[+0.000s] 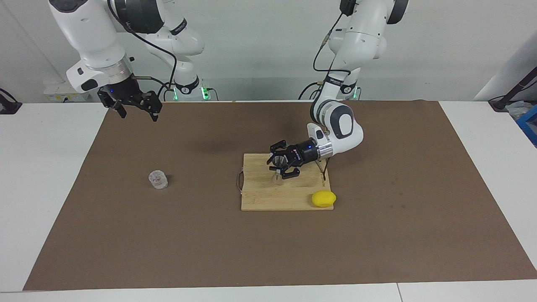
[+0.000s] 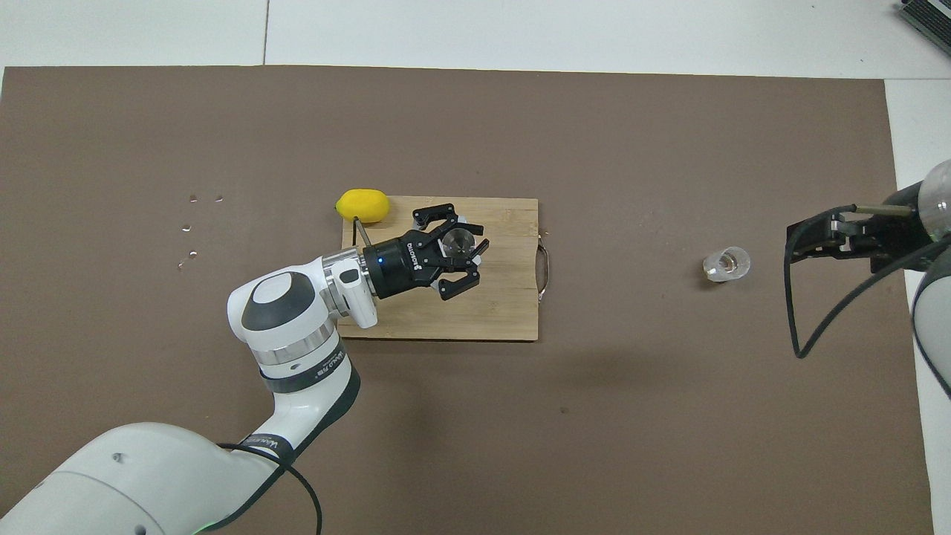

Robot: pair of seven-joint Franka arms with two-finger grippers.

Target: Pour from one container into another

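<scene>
A small silver hourglass jigger (image 1: 277, 173) (image 2: 457, 239) stands upright in my left gripper (image 1: 279, 166) (image 2: 458, 251), which is shut on its waist from the side, low over the wooden cutting board (image 1: 268, 197) (image 2: 490, 312). Whether the jigger's foot touches the board I cannot tell. The short clear glass cup (image 1: 158, 179) (image 2: 726, 264) stands alone on the brown mat toward the right arm's end. My right gripper (image 1: 136, 110) (image 2: 793, 247) hangs open and waits, raised near that end of the mat, apart from the cup.
A yellow lemon (image 1: 323, 198) (image 2: 362, 206) lies at the board's corner farthest from the robots, toward the left arm's end. The board has a metal handle (image 2: 546, 273) on the side facing the cup. Small shiny specks (image 2: 193, 223) dot the mat.
</scene>
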